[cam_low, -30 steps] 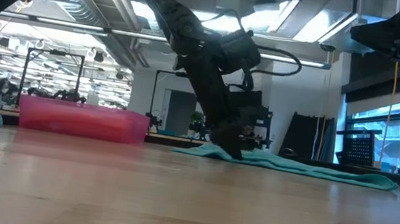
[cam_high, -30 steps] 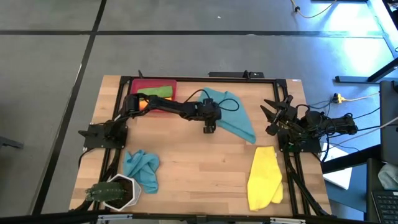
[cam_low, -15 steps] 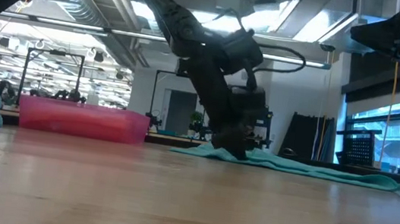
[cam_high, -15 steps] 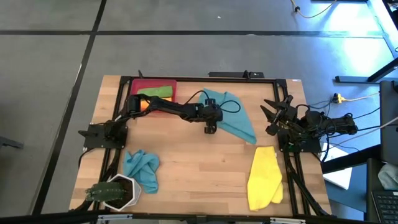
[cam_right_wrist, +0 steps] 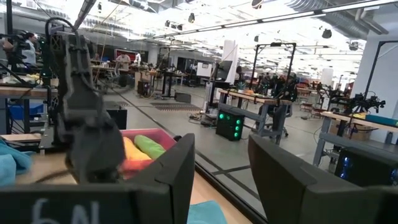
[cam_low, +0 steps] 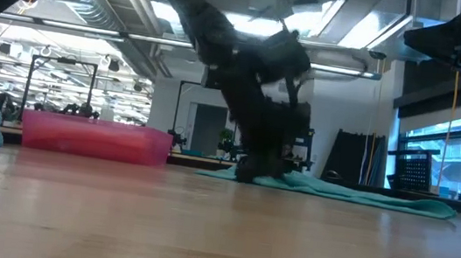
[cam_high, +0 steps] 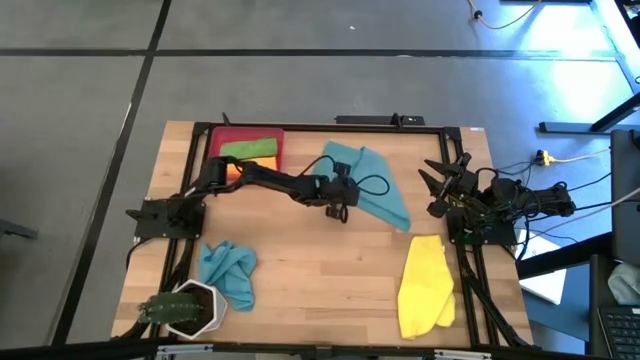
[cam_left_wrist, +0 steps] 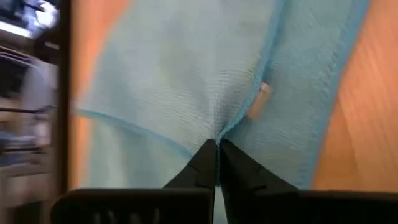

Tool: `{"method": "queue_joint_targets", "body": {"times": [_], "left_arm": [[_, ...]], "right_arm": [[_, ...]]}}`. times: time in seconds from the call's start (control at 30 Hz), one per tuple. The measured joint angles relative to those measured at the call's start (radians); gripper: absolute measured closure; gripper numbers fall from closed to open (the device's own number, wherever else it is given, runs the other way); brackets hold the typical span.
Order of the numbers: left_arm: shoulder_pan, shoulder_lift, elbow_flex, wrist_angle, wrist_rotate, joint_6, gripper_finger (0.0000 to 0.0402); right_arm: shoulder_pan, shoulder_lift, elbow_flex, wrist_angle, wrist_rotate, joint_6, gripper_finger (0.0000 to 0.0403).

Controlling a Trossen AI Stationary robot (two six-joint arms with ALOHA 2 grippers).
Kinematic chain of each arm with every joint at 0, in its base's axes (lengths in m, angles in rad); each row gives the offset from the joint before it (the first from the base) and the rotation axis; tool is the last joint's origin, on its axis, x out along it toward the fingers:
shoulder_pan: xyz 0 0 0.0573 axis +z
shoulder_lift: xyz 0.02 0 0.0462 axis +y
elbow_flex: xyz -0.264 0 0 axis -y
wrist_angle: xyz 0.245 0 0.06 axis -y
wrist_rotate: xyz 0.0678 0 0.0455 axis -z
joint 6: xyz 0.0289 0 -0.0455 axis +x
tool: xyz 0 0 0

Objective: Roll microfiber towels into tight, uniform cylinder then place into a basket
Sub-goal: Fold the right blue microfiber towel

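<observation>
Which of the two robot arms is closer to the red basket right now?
The left. Its gripper is pinching the spread teal towel mid-table, just right of the red basket. The right gripper waits open at the table's right edge, beyond that towel.

overhead straight down, table-level sideways, both share red basket point(cam_high: 248, 150)

Soft, finely ribbed teal cloth towel point(cam_left_wrist: 186, 81) lies on smooth matt wooden table point(cam_high: 320, 270) near translucent red plastic basket point(cam_low: 93, 139).

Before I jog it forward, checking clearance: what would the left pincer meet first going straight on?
The teal-blue towel: the left pincer is shut on its edge, so cloth lies directly ahead.
</observation>
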Motion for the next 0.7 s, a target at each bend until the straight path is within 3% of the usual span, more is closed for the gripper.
{"method": "queue_joint_targets", "body": {"times": [0.17, 0.4, 0.7], "left_arm": [[-0.059, -0.124, 0.004, -0.004, -0.102, 0.032, 0.0401], [-0.135, -0.315, 0.005, -0.026, -0.114, 0.049, 0.0401], [-0.162, -0.467, 0.005, -0.020, -0.122, 0.116, 0.0401]], "right_arm": [[0.000, 0.000, 0.000, 0.000, 0.000, 0.000, 0.0250], [0.000, 0.000, 0.001, -0.001, 0.000, 0.000, 0.0250], [0.000, 0.000, 0.001, 0.044, -0.040, 0.003, 0.0250]]}}
